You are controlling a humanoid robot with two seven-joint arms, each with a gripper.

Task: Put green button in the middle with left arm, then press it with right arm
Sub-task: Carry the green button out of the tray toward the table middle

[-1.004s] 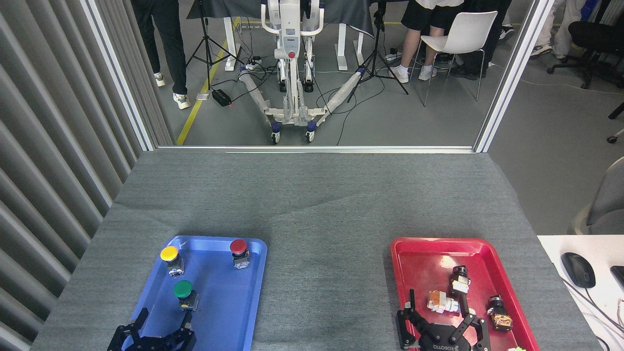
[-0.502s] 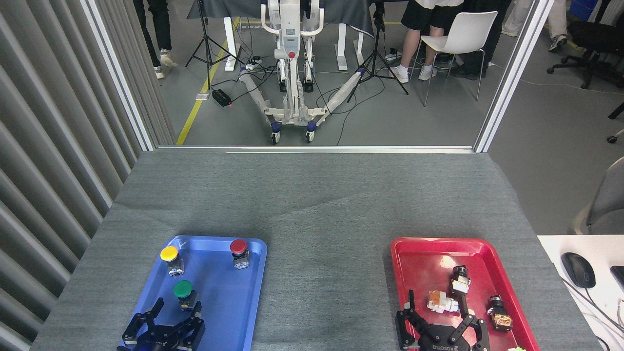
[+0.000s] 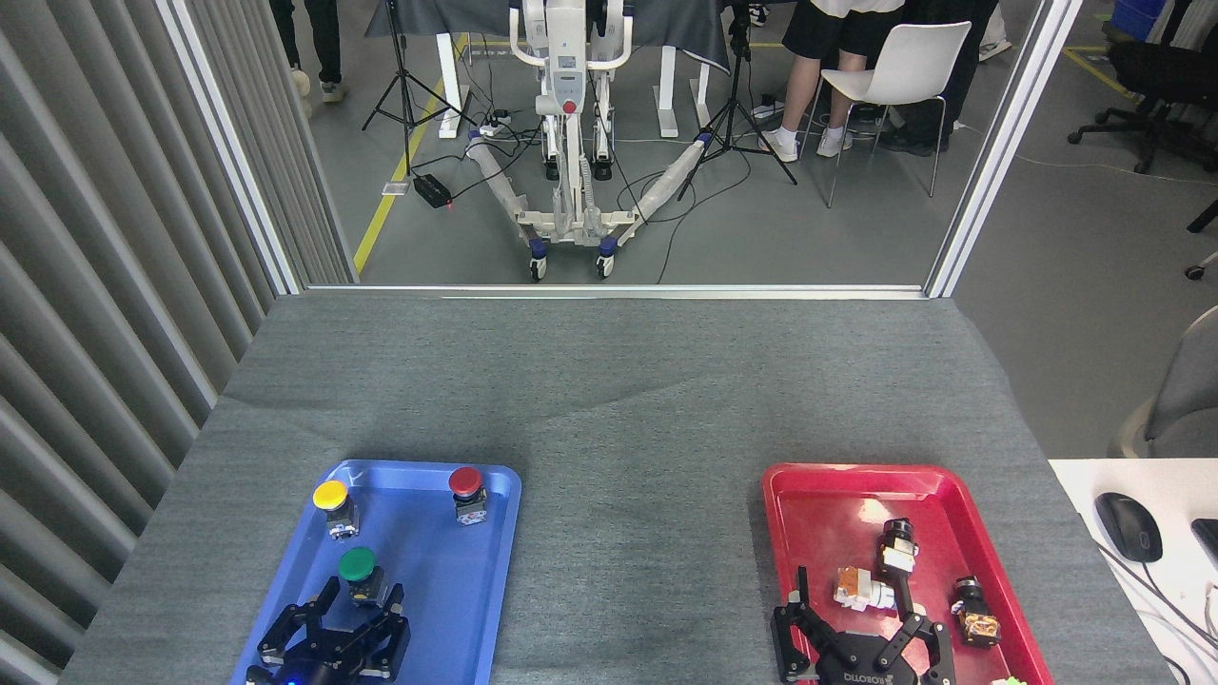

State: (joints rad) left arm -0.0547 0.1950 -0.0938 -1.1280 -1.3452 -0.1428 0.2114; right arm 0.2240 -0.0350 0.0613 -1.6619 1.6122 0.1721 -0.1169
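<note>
While green button (image 3: 358, 565) sits in blue tray (image 3: 447, 609), left gripper (image 3: 360, 599) fingers spread beside it; right gripper (image 3: 861, 609) fingers spread.

— Looks like a robotics lab, or some test hall.

— Shown by what?

— Wheeled white robot base (image 3: 569, 124) parked out on the grey floor, padded legs splayed, cables (image 3: 504, 128) trailing around it. Black tripods (image 3: 407, 90) on either side. Yellow floor marking tape (image 3: 381, 214) running past.

— And nearer in?

— Work table under grey felt-like cloth (image 3: 609, 381), fenced by aluminium frame posts (image 3: 990, 152) and a ribbed grey partition (image 3: 105, 247). Blue tray (image 3: 447, 609) of push-buttons, red tray (image 3: 828, 514) of switch parts.

— Anything office-like?

— White chair (image 3: 904, 71) with people's legs beside it, black swivel chair (image 3: 1156, 76), computer mouse (image 3: 1128, 526) on a white desk (image 3: 1085, 480) at right.
</note>
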